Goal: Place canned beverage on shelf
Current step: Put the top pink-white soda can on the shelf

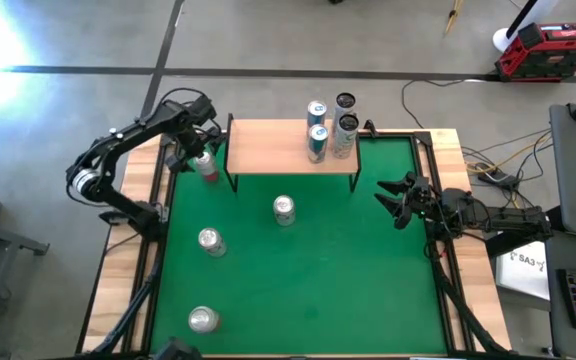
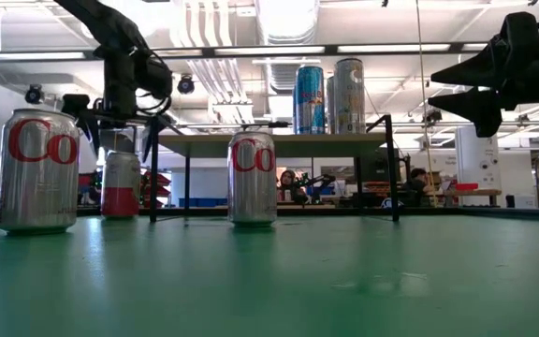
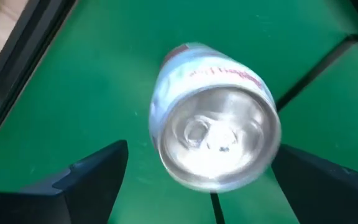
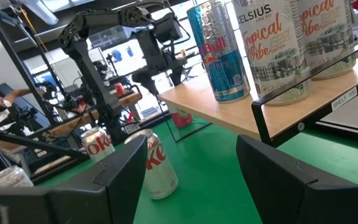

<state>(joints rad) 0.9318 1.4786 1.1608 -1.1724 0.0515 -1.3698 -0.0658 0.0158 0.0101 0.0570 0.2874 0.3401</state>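
A silver and red can [image 1: 206, 165] stands upright on the green mat just left of the shelf [image 1: 293, 150], a low wooden top on black legs. My left gripper [image 1: 194, 150] hangs open right above this can. In the left wrist view its fingers [image 3: 86, 180] stand on either side of the can's top [image 3: 215, 138] without touching it. In the low view the gripper [image 2: 120, 126] is just over the can [image 2: 120, 183]. Several tall cans [image 1: 330, 125] stand on the shelf's right part. My right gripper [image 1: 396, 200] is open and empty, right of the shelf.
Three silver cans stand on the mat: one [image 1: 284, 210] in front of the shelf, one [image 1: 211, 241] at the left, one [image 1: 203, 319] near the front edge. The shelf's black legs [image 2: 152, 178] stand close beside the left can. People sit in the room behind.
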